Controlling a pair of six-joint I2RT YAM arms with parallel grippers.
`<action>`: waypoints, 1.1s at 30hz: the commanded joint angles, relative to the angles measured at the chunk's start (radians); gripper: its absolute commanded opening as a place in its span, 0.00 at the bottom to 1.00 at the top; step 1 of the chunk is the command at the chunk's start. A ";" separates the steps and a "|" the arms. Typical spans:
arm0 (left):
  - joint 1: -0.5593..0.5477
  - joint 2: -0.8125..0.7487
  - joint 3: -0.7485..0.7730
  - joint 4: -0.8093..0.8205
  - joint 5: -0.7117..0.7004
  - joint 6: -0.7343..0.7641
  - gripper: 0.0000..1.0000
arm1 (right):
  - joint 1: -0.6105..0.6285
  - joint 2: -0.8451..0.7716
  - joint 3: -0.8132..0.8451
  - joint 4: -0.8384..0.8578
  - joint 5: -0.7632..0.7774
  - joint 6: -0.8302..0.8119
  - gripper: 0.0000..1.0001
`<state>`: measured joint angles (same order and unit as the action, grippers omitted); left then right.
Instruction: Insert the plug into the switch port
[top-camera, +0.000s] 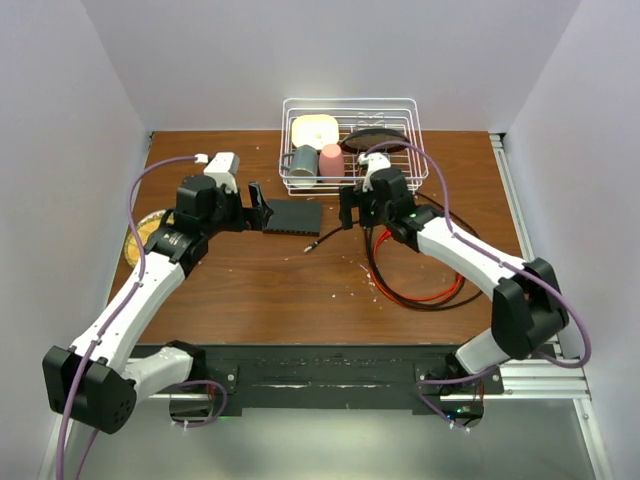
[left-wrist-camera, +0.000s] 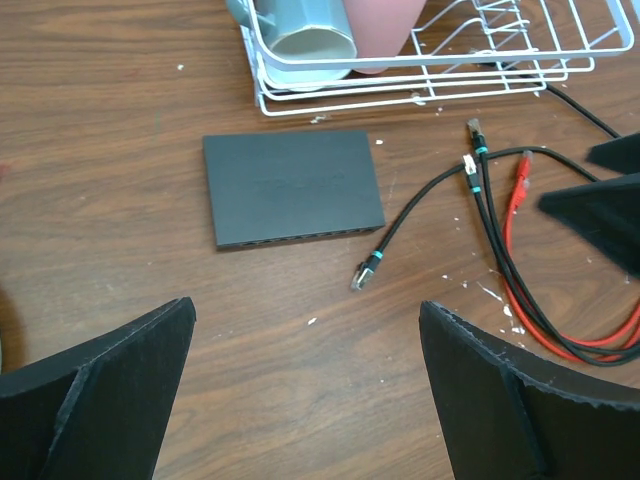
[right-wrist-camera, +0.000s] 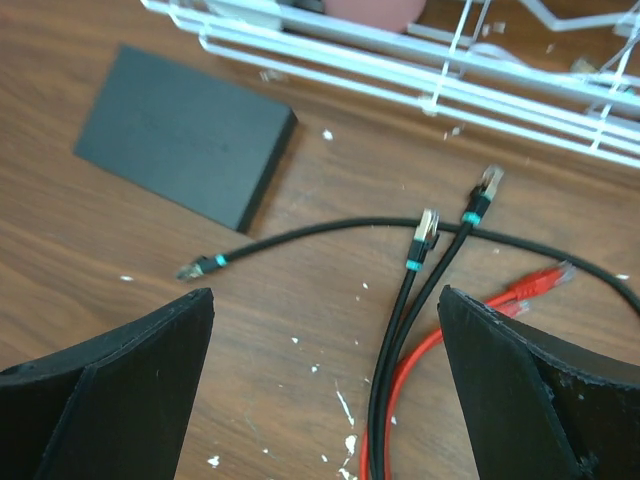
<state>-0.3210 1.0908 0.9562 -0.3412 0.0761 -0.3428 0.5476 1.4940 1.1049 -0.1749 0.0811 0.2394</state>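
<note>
Jaws both gape wide, holding nothing; plug (left-wrist-camera: 362, 277) lies near switch (left-wrist-camera: 293, 187).

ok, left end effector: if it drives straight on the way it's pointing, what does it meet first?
Probably bare table just short of the switch, with a black cable's plug slightly right of that line. The left end effector is open; depth is unclear, so it could be the switch.
</note>
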 joint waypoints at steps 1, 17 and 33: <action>0.008 0.049 0.003 0.044 0.066 -0.013 1.00 | 0.046 0.066 0.024 -0.024 0.051 -0.032 0.99; 0.007 0.233 0.039 0.034 0.243 -0.018 1.00 | 0.049 0.293 0.099 -0.051 0.295 0.017 0.65; 0.007 0.314 0.050 0.019 0.263 -0.016 1.00 | 0.017 0.308 0.095 -0.020 0.264 0.057 0.48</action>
<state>-0.3210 1.3949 0.9607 -0.3313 0.3092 -0.3565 0.5934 1.8774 1.2106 -0.2317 0.3721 0.2611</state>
